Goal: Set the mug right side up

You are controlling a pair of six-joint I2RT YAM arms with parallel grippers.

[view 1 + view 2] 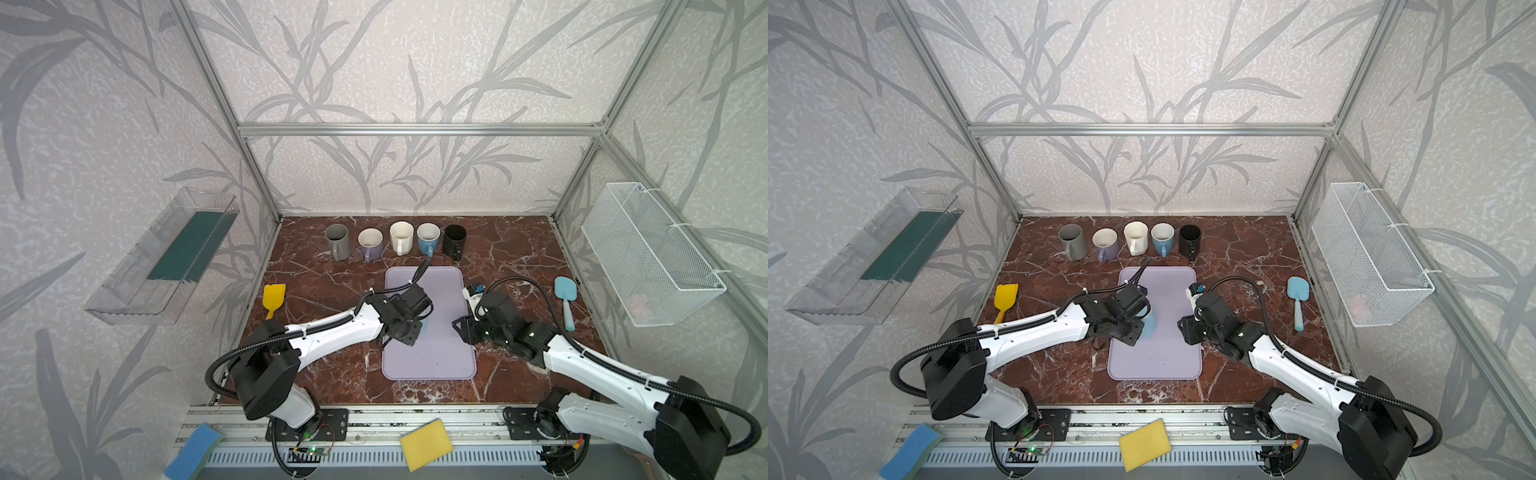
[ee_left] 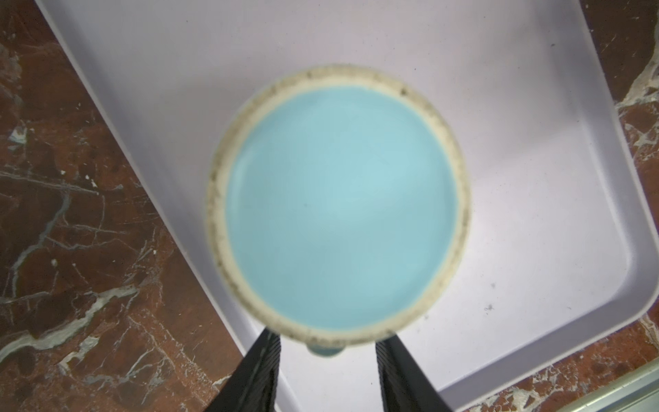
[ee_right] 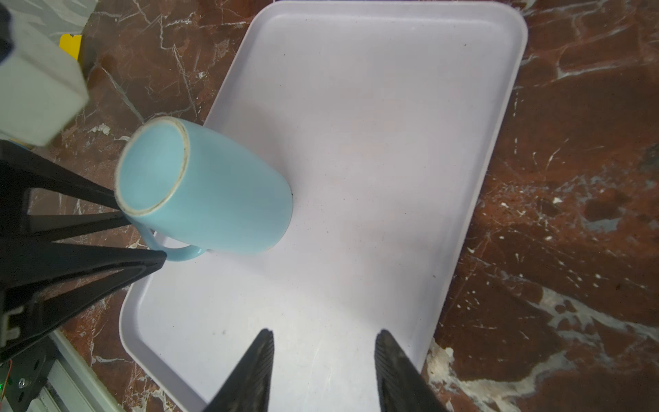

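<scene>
- The light-blue mug point(image 3: 214, 199) is seen mouth down on the lavender tray point(image 3: 392, 107), its pale-ringed base turned upward. In a top view it stands near the tray's left edge, about midway along it.
- The left claw point(image 2: 328, 335) is held over the mug from above, with its jaws moderately parted. The mug's handle point(image 2: 326, 351) is seen between the two fingers point(image 2: 264, 367).
- Nothing is gripped as far as can be judged. A gap appears on each side of the handle, though the wrist view is blurred and contact cannot be ruled out.
- The right claw point(image 3: 324, 331) is held just over the tray's near-right part, well apart from the mug. Its jaws are parted and nothing lies between them.
- The step in hand is judged to be the grasp on the handle; the flip itself is not yet begun.
- For the next move, the jaws must be brought firmly onto the handle. The mug must then be lifted clear of the tray, rolled half a turn and set down on its base.
- Room is needed for that turn, so the mug should be raised enough that its rim is not caught on the tray's wall or the desk point(image 1: 316, 282).
</scene>
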